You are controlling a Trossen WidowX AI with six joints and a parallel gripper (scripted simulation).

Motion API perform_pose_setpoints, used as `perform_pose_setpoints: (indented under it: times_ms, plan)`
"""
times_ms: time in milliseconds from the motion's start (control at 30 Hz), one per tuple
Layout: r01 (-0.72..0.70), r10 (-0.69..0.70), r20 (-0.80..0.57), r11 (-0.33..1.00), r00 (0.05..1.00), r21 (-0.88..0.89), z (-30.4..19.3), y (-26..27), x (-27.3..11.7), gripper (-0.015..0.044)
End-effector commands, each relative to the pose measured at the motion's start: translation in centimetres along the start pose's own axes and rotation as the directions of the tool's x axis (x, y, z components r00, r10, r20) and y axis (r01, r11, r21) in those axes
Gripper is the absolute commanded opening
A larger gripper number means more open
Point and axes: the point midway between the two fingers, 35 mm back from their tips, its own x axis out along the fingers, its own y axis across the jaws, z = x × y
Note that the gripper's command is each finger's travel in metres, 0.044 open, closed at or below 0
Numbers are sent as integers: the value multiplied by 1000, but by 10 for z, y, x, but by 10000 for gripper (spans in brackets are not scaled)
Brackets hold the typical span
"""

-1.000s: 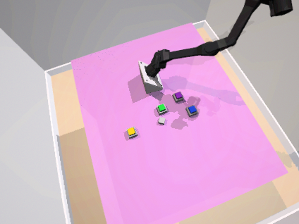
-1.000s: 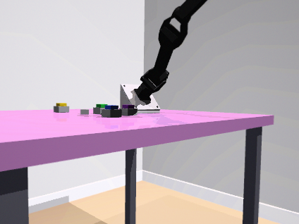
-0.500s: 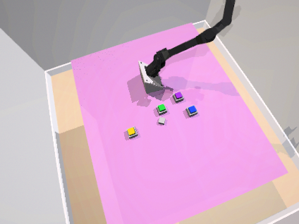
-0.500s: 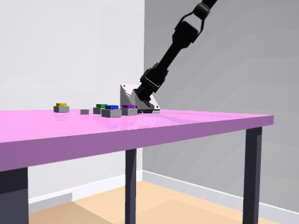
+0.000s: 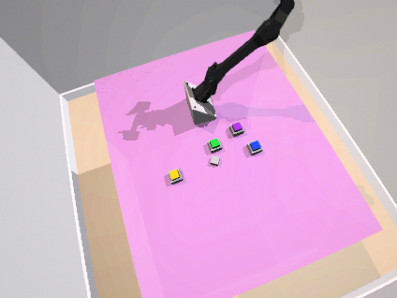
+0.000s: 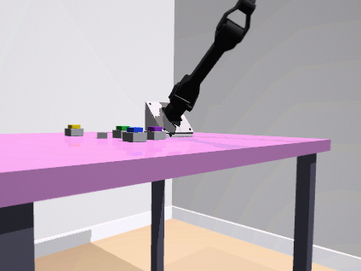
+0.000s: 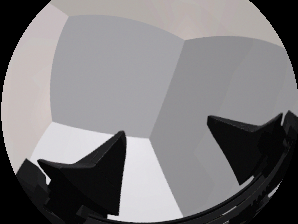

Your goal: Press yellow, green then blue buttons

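Gripper is seen in wrist view: dark pointed fingers spread wide w/ nothing between, aimed at plain grey walls. On the smooth pink table, square caps on grey bases are laid out: yellow button nearest the left edge, apart from the rest; green button and blue button side by side, purple button behind them. A small grey block is set just beside green, towards yellow; open room is left on all other sides.
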Motion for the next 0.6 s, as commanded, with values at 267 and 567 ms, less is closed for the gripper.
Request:
perform_pose_setpoints:
  times_ms: [267, 567]
  plan:
    - [-280, 299, -384, 954, 874, 106, -171, 121, 16, 400]
    - [-498, 528, -569, 838, 631, 225, -268, 233, -21, 400]
